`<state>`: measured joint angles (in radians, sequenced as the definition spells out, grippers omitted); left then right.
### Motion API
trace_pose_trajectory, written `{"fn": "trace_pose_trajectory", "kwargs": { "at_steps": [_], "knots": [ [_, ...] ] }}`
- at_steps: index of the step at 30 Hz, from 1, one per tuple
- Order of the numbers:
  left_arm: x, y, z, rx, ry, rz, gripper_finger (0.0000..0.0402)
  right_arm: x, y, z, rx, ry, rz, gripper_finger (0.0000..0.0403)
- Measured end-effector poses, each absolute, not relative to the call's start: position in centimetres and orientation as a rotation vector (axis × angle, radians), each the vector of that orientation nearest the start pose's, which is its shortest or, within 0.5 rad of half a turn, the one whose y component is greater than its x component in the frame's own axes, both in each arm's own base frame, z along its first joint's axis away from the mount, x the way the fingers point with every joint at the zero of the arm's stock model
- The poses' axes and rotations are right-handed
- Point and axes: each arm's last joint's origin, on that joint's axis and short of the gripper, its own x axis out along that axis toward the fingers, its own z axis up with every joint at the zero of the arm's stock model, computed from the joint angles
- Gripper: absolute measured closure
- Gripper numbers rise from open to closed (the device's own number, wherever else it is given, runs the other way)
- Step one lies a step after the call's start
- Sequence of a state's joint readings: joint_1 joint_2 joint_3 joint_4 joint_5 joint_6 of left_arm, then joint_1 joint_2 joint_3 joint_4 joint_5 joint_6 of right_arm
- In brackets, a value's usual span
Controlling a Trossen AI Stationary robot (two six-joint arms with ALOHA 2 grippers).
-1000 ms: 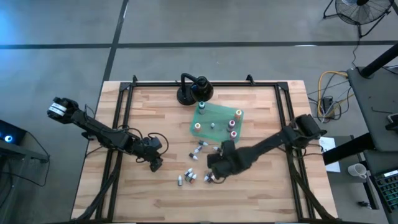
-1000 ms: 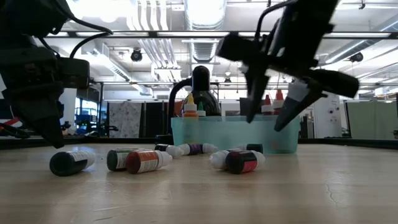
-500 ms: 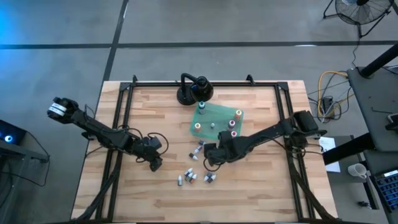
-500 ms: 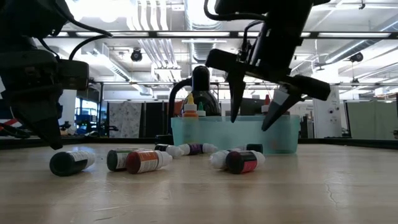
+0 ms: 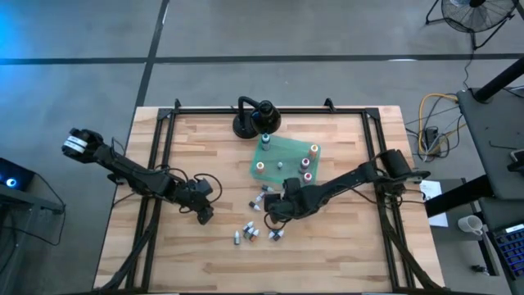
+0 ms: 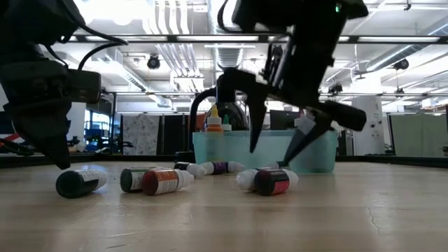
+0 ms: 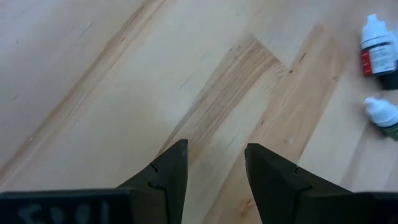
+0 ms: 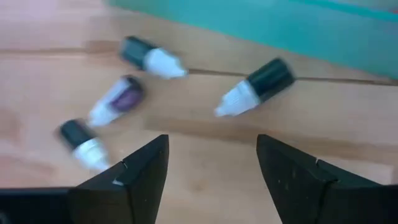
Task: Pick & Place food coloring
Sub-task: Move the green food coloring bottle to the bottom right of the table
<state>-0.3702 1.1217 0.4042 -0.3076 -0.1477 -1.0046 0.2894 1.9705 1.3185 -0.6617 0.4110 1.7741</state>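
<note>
Left gripper [image 5: 205, 217] low over the wooden surface [image 5: 344, 246] on the left side, fingers [image 7: 166, 174] parted a little with only bare wood between them, holding nothing. In the left wrist view, two food coloring bottles off to one side: a red-labelled bottle [image 7: 377, 51] and a green-labelled bottle [image 7: 384, 118], both lying flat, well apart from those fingers.

Toward the middle, a loose scatter of food coloring bottles [image 5: 253, 233] lying on their sides near the front of the surface. From the low view, left to right: a dark bottle [image 6: 78, 183], a green one [image 6: 133, 179] touching a red one [image 6: 166, 182], then a small group farther back, then a red-labelled bottle with a white cap [image 6: 271, 181].

Behind the scatter, the green tray [image 5: 274, 152] with several bottles standing upright on it, and the black round-based stand [image 5: 254, 121] at the far edge.

Right gripper [image 5: 273, 211] hanging just above the bottles beside the tray's near corner, fingers [image 8: 134, 171] spread wide and empty. In the right wrist view, ahead of them: a dark bottle [image 8: 256, 86] just beside the tray wall, another dark one [image 8: 149, 57], a purple-labelled one [image 8: 118, 99] and a fourth [image 8: 84, 143], all lying flat.
</note>
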Motion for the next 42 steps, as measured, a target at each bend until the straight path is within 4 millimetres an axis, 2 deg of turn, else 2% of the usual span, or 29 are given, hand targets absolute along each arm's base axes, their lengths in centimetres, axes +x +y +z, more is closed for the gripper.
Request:
{"fn": "trace_pose_trajectory", "kwargs": {
  "at_steps": [5, 10, 16, 22, 36, 42],
  "knots": [
    [16.8, -6.0, 14.3, -0.654, 0.990, 0.313, 0.0268, 36.6, 10.0, 16.5, 1.066, 0.727, -1.078, 0.0173],
    [16.8, -6.0, 14.3, -0.648, 0.990, 0.312, 0.0268, 36.5, 8.6, 15.6, 1.130, 0.645, -1.237, 0.0178],
    [16.9, -5.9, 14.3, -0.650, 0.988, 0.315, 0.0268, 37.1, 8.2, 14.7, 1.198, 0.697, -1.242, 0.0179],
    [16.8, -5.9, 14.2, -0.648, 0.991, 0.316, 0.0268, 36.8, 8.1, 13.9, 1.241, 0.677, -1.328, 0.0189],
    [16.8, -5.9, 14.2, -0.645, 0.999, 0.314, 0.0268, 36.5, 8.0, 13.8, 1.237, 0.674, -1.366, 0.0296],
    [16.8, -5.9, 14.2, -0.645, 0.998, 0.313, 0.0268, 36.4, 8.0, 13.6, 1.231, 0.677, -1.371, 0.0322]
  ]
}}
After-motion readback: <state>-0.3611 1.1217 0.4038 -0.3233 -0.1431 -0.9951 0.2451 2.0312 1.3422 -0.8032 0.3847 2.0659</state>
